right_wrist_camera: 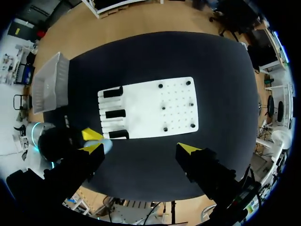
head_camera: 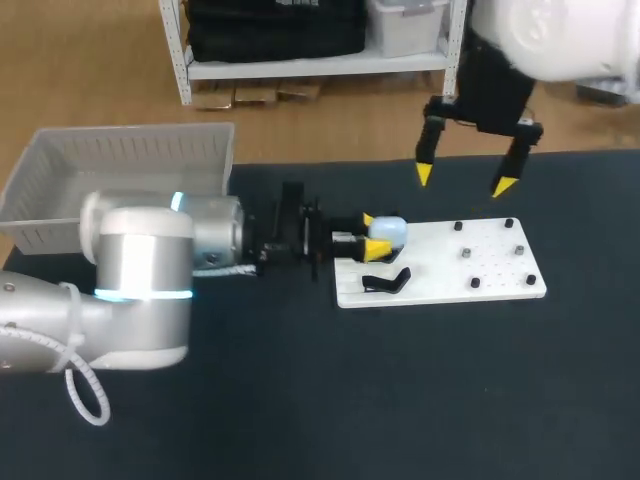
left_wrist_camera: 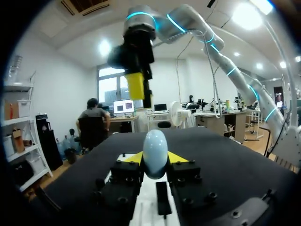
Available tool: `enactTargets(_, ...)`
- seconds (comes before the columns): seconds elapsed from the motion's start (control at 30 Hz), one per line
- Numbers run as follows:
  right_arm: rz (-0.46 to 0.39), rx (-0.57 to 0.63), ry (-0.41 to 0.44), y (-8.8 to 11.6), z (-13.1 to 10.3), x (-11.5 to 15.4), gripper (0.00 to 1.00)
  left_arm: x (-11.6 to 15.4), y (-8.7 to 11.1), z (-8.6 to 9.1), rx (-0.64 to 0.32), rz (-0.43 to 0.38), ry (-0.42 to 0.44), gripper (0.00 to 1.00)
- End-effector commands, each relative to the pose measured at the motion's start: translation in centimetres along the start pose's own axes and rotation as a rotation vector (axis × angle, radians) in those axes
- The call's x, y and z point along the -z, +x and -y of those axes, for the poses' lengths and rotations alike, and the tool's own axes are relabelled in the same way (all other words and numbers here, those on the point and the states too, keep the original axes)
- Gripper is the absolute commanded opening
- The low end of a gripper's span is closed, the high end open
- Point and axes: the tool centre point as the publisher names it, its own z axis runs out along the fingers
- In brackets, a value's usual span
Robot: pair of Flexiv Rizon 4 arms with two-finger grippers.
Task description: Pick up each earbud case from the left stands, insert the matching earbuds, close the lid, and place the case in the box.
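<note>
Table: black top [head_camera: 300, 400]; white board [head_camera: 440, 262] lies right of middle, grey box [head_camera: 120, 160] at the far left corner.
Board: black stands [right_wrist_camera: 115, 113] in a row along its left edge, small dark pegs [head_camera: 466, 252] on its right part.
Left arm: comes in low from the left, lying level; left gripper [head_camera: 371, 235] is at the board's left edge.
Left gripper state: yellow tips clamped on the case from two sides.
Case [head_camera: 388, 230]: pale blue-white and rounded, held between the left tips over the left-edge stands. Cannot tell whether it touches a stand.
Right gripper [head_camera: 465, 180]: hangs above the board's far edge with fingers pointing down and spread wide, well apart from the case.
Left wrist view: case [left_wrist_camera: 155, 153] is upright between the tips, with the right gripper ahead and above.
Box: well apart from the case, beyond the left arm.
</note>
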Motion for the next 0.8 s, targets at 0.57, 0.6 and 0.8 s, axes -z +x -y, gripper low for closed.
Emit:
enactTargets(0.57, 0.137, 0.0, -0.03, 1.6, 1.0, 0.2, 1.0, 23.4, -4.9, -5.0, 0.028, -0.222, -0.647, 0.0)
enactTargets(0.6, 0.137, 0.0, -0.03, 1.6, 1.0, 0.2, 1.0, 24.3, -4.6, -5.3, 0.047, -0.213, -0.673, 0.0)
enactTargets(0.8, 0.137, 0.0, -0.03, 1.6, 1.0, 0.2, 1.0, 28.4, -2.3, -8.0, 0.141, -0.255, -0.782, 0.0)
